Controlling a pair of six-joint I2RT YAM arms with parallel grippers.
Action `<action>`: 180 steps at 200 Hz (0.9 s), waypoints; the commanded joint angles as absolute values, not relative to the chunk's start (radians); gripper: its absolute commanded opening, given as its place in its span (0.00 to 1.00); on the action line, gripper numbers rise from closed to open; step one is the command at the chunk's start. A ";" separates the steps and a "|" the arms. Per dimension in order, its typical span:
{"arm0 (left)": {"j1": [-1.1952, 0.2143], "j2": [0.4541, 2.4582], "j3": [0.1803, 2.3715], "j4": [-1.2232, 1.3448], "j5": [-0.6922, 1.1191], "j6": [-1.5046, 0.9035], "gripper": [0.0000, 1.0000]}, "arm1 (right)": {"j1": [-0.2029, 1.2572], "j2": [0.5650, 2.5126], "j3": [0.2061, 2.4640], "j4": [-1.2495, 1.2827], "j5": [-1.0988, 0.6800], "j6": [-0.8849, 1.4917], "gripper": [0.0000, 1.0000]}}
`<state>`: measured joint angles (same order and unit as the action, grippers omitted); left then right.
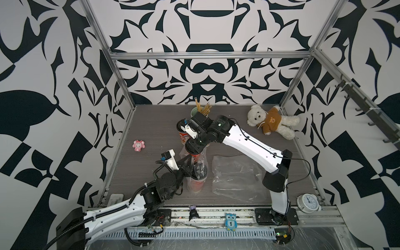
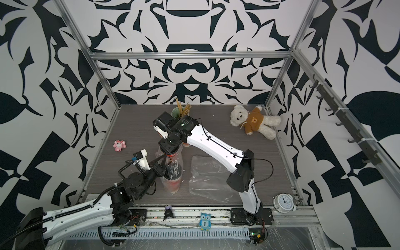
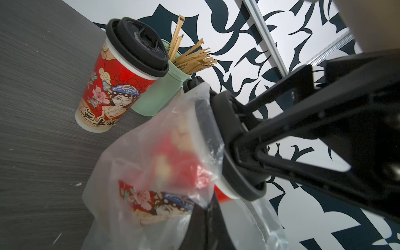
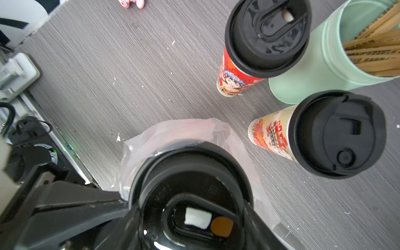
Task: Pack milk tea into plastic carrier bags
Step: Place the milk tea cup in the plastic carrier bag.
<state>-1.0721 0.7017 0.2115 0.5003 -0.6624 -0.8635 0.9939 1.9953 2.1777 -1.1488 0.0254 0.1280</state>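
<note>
The right fingers (image 3: 242, 140) clamp the cup (image 4: 194, 184) by its lid, hung between them in the bag's mouth. The left fingers (image 3: 203, 225) pinch the bag's rim. The film is probably limp and slippery; the cup wall looks crushable, so the stiff lid rim is the safest hold.

1. A white teddy bear (image 1: 272, 122) in a brown hoodie is laid at the far right corner of the grey worktop (image 1: 151, 121).
2. A pink toy (image 1: 138, 145) is placed near the left edge.
3. A mint-green cup (image 3: 158, 93) is filled with brown sticks (image 3: 190, 58).
4. A white clock (image 1: 308, 201) and a blue owl tag (image 1: 230, 221) are set at the front rail.
</note>
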 commanded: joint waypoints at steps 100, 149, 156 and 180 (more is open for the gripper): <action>-1.074 0.656 0.261 0.564 -0.725 -0.787 0.00 | 1.014 2.031 2.188 -1.192 0.063 0.110 0.15; -1.075 0.681 0.273 0.595 -0.725 -0.761 0.00 | 1.022 2.025 2.153 -1.177 0.041 0.115 0.15; -1.075 0.686 0.270 0.598 -0.725 -0.764 0.00 | 1.022 2.025 2.146 -1.173 0.034 0.119 0.15; -1.075 0.691 0.262 0.602 -0.723 -0.772 0.00 | 1.023 2.022 2.125 -1.155 0.014 0.132 0.15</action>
